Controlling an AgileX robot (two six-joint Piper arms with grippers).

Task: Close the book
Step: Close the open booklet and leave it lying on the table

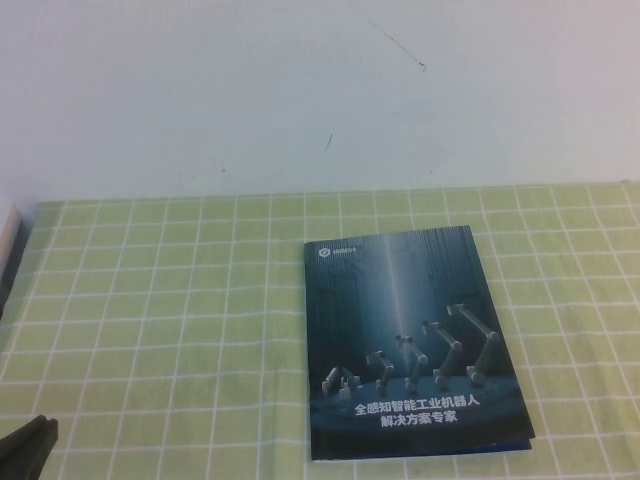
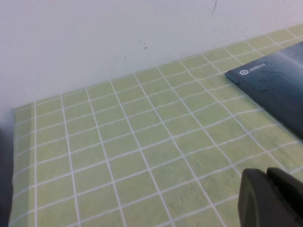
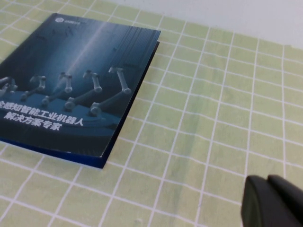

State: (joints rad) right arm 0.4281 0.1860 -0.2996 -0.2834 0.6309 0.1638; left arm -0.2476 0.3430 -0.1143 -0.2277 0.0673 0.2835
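Both grippers have their fingers pressed together and hold nothing. The left gripper (image 2: 267, 174) is well apart from the book (image 1: 410, 345), which lies ahead of it and far off to its right. The right gripper (image 3: 268, 179) has the book near, ahead of it and slightly toward the left arm's side. Out from the right gripper the book rests flat on the checked cloth (image 3: 203, 118), cover up and apparently already shut, its long axis running away toward the wall (image 1: 300, 90), so I judge the right arm better placed for any final press.
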